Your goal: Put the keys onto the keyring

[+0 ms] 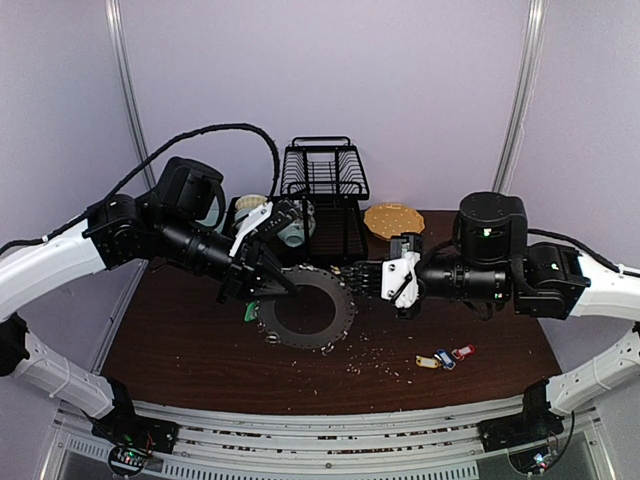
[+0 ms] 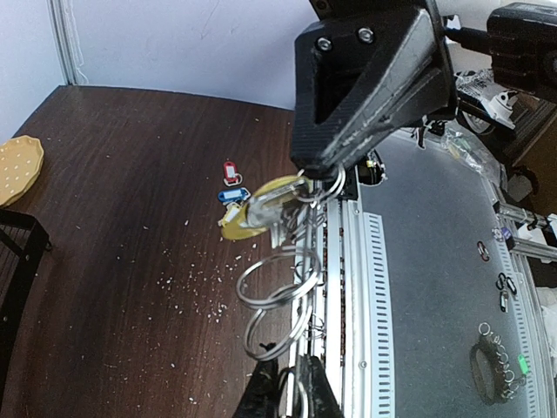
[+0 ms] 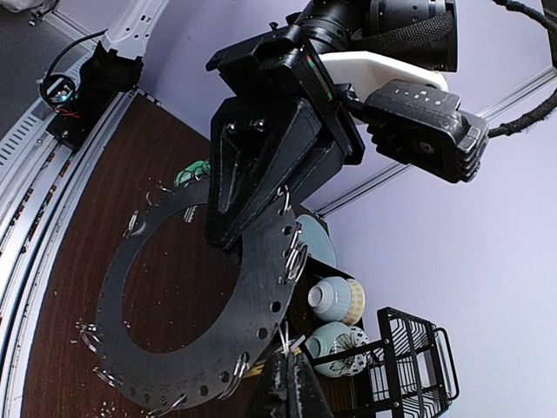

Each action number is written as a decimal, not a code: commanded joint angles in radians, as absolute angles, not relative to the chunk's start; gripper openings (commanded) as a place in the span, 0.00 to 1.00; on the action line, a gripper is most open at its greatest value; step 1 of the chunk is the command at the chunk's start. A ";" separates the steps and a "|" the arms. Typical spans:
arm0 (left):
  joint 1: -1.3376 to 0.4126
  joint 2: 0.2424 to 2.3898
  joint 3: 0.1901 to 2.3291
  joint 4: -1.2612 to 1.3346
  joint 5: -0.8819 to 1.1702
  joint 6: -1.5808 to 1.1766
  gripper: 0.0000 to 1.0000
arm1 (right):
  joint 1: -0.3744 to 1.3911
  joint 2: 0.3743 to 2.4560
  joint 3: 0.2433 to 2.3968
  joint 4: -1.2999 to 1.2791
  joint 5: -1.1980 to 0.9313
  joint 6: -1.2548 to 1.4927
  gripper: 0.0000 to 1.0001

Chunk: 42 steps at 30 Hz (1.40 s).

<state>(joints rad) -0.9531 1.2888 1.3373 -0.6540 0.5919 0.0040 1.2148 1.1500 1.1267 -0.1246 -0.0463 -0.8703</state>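
Clamping flat dark keyring (image 1: 312, 340), split rings (image 2: 277, 280) round its rim, left hand (image 1: 285, 290) closed on it, right hand (image 1: 355, 278) pinched shut

Pale lilac walls (image 1: 400, 80) all round, flat even light. Two white vertical posts (image 1: 127, 100) at the back corners. Dark brown wood-grain worktop (image 1: 180, 340), slotted aluminium rail (image 1: 330, 425) along near edge.

White arm shells (image 1: 50, 270), black joints (image 1: 490, 228), braided black cables (image 1: 215, 127); right end effector (image 2: 306, 174) black, wedge-shaped, 2 screws.
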 commanded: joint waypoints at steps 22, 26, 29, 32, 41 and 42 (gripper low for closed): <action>-0.957 1.268 1.365 -0.612 0.622 0.036 0.00 | 1.210 1.145 1.133 -0.148 -0.037 -0.897 0.00; -0.957 1.268 1.359 -0.612 0.633 0.057 0.00 | 1.210 1.152 1.128 -0.168 -0.043 -0.921 0.00; -0.957 1.259 1.347 -0.595 0.644 0.066 0.00 | 1.210 1.162 1.127 -0.174 -0.021 -0.932 0.00; -0.957 1.253 1.339 -0.591 0.649 0.066 0.00 | 1.210 1.164 1.125 -0.162 0.008 -0.939 0.00; -0.957 1.250 1.327 -0.590 0.666 0.082 0.00 | 1.209 1.175 1.126 -0.133 0.083 -0.949 0.00; -0.957 1.250 1.327 -0.591 0.667 0.087 0.00 | 1.210 1.175 1.127 -0.133 0.082 -0.950 0.00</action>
<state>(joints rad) -0.9520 1.2839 1.3350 -0.6529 0.5995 0.0479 1.2137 1.1614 1.1267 -0.1360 0.0135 -0.9405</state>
